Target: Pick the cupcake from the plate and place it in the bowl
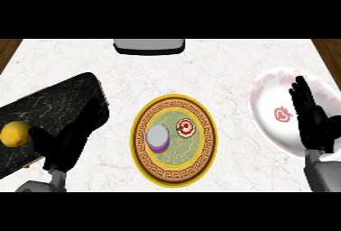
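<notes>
The cupcake, purple-cased with a pale grey top, sits upright on the gold-rimmed plate at the worktop's centre, left of the plate's red-and-white middle mark. The white bowl with red pattern lies at the right edge. The right hand hovers over the bowl, fingers straight and released, holding nothing; the cupcake lies to its left and slightly nearer the robot. The left hand rests at lower left, over a black board carrying a yellow fruit, fingers relaxed, empty. The left hand appears nearer to the cupcake. Pick not yet begun.
</notes>
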Controlling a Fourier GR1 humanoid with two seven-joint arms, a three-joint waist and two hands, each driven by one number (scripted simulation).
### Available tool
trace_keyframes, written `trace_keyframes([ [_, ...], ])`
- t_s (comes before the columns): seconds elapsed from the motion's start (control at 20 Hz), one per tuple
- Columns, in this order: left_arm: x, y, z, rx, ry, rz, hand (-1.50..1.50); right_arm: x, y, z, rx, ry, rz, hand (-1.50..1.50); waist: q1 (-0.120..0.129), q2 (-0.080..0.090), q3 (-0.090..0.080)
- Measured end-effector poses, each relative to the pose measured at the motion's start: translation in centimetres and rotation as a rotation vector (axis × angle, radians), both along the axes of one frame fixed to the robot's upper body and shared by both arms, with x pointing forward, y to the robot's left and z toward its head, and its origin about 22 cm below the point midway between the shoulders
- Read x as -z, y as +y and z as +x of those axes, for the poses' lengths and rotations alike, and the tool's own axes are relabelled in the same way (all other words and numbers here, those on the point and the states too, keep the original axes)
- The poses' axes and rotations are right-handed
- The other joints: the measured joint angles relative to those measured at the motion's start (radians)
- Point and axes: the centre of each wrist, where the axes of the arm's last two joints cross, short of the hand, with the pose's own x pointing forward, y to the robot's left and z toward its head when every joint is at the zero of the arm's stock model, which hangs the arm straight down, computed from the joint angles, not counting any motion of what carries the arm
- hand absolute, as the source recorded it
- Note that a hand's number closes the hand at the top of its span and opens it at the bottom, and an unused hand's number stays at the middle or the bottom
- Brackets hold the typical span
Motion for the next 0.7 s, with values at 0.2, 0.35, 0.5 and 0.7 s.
trace_keyframes([
  [0.2, -1.1, 1.6, 1.0, -0.057, -0.070, 0.075, 0.00, -3.7, 3.3, 2.0, -0.214, -0.145, -0.039, 1.50, 0.024, -0.019, 0.004],
  [0.35, -2.7, 3.1, 2.0, -0.111, -0.143, 0.151, 0.00, -7.7, 4.6, 3.2, -0.389, -0.260, -0.212, -1.50, 0.048, -0.034, -0.004],
  [0.5, -3.6, 4.3, 2.2, -0.173, -0.173, 0.193, 0.00, -7.8, 3.9, 2.7, -0.334, -0.156, -0.464, -1.50, 0.029, -0.038, -0.004],
  [0.7, -4.2, 4.9, 1.6, -0.237, -0.191, 0.228, 0.00, -6.1, 7.0, -1.6, -0.310, -0.149, -0.540, -1.50, 0.000, -0.040, 0.002],
])
